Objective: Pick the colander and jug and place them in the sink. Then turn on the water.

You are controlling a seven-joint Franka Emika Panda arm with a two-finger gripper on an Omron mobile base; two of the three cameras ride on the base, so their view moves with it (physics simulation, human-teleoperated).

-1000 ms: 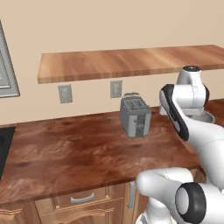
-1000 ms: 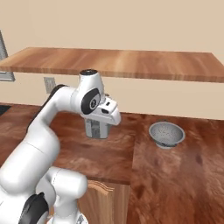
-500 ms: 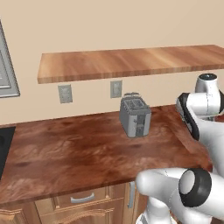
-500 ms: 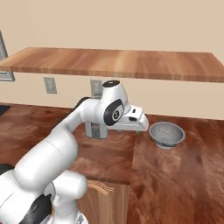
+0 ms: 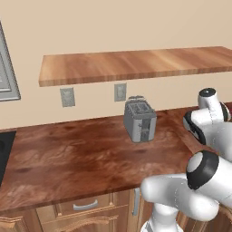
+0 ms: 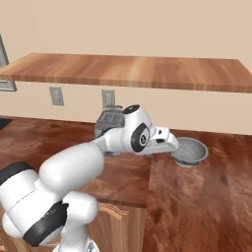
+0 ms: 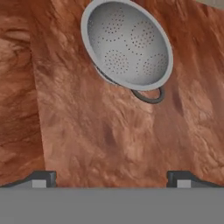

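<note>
Now | colander (image 7: 127, 43) upright, rim up | tool (image 7: 112, 178) open

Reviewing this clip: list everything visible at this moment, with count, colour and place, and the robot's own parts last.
colander: one, grey perforated metal, upright on the counter, apart from the gripper.
toaster: one, grey, boxy, on the counter near the back wall.
counter: one, reddish-brown wood grain, running across both base views.
shelf: one, brown wood, on the wall above the counter.
wall outlets: two, grey, on the beige wall under the shelf.
cabinet drawer: one seen, light wood with a metal handle, below the counter edge.
dark panel: one, black, at the counter's left edge; what it is I cannot tell.
arm: one, white with dark joints, reaching toward the colander.
gripper: one, dark fingertips, open, empty.
</note>
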